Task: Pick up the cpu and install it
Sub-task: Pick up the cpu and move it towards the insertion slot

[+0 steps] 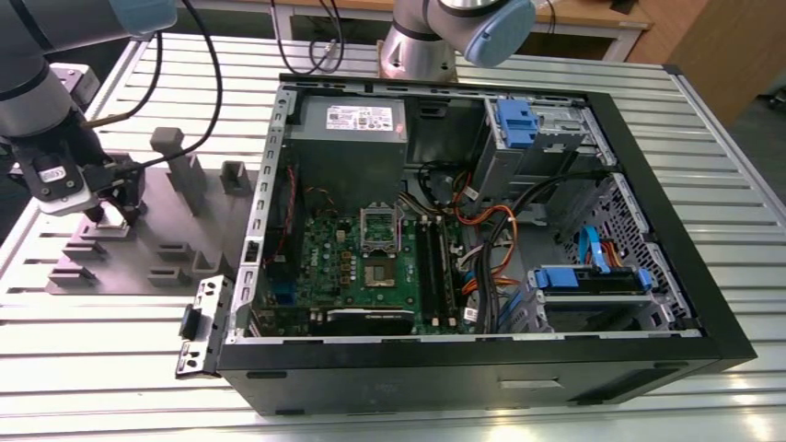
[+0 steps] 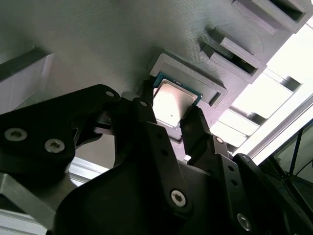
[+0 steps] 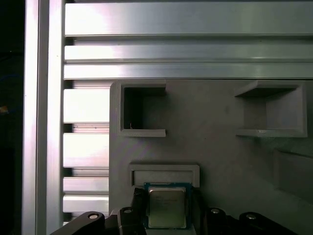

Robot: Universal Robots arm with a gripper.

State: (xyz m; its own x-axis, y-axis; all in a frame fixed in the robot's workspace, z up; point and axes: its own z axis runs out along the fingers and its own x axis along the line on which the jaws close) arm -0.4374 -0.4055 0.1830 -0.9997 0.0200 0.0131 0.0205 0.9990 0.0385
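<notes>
Work is at its start: the gripper [image 2: 171,111] pinches the cpu [image 3: 167,208] by two sides, low at the grey tray [image 1: 147,267]. The computer [image 1: 687,230] sits well apart, no cpu put in yet.

The exterior view looks down from high and well back over the open case [image 1: 467,382] with the grey jig [image 1: 147,249] at frame left, while both wrist views ride close over that jig, the first straight down, the second aslant, sharing the cpu [image 3: 166,208] flanked by the hand [image 2: 172,115].
</notes>
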